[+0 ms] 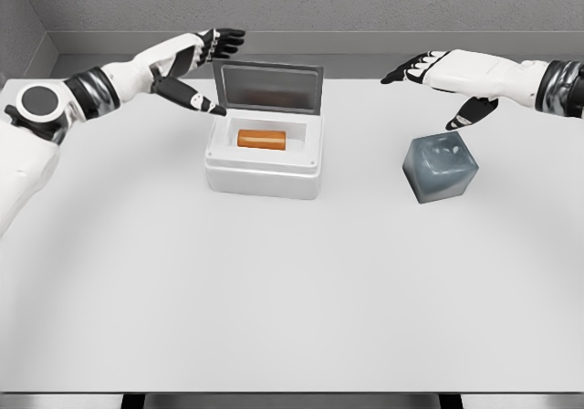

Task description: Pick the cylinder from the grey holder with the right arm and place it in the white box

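Cylinder: orange, lying inside the white box near the table's far edge, lid up.
Grey holder: toward the table's right edge, looks empty.
Right robot hand: fingers spread, holding nothing, above the holder.
Left robot hand: open, beside the lid.
Risk: either hand, pulling back carelessly, could clip the lid or the holder.

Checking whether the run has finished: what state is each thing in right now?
White box: lid up, open.
Orange cylinder: lying inside the white box.
Grey holder: on the table, nothing orange in it.
Left hand: open, beside the box lid, holding nothing.
Right hand: open, above the holder, holding nothing.
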